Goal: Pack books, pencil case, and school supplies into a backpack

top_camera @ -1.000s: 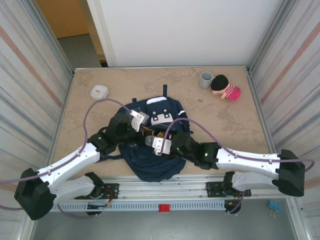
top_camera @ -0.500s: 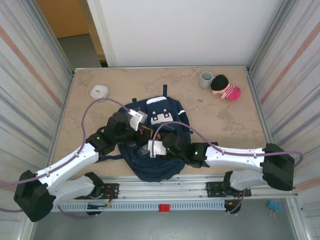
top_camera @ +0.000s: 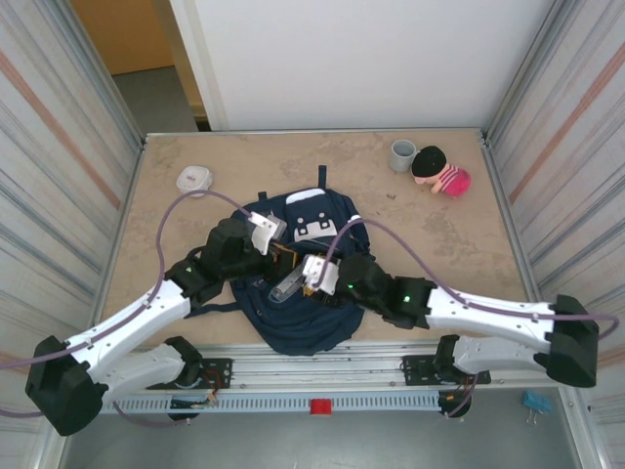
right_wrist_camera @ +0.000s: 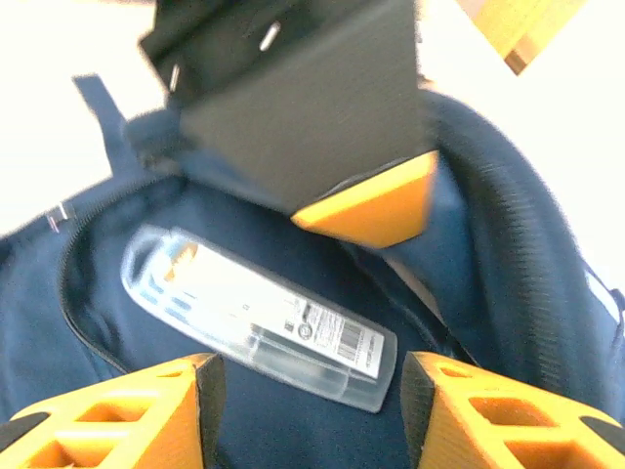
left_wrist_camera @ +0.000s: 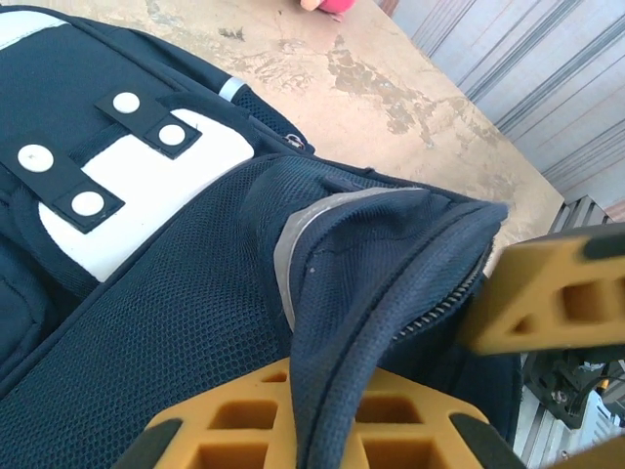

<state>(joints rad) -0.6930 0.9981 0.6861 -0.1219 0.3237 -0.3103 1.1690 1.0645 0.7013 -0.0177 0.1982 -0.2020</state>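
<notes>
The left pincer (left_wrist_camera: 410,357) is pressed together on the zipped rim of the backpack (left_wrist_camera: 186,293), with a fold of navy mesh caught between its orange fingers (left_wrist_camera: 503,293). Just across the opening, the right pincer (right_wrist_camera: 308,415) stands spread and grips nothing. Ahead of its fingertips, inside the bag on the dark lining, lies a clear plastic pack (right_wrist_camera: 259,318) with a barcode label. Beyond the left pincer are the bag's white-patched front pocket and then the tan table (left_wrist_camera: 391,88).
</notes>
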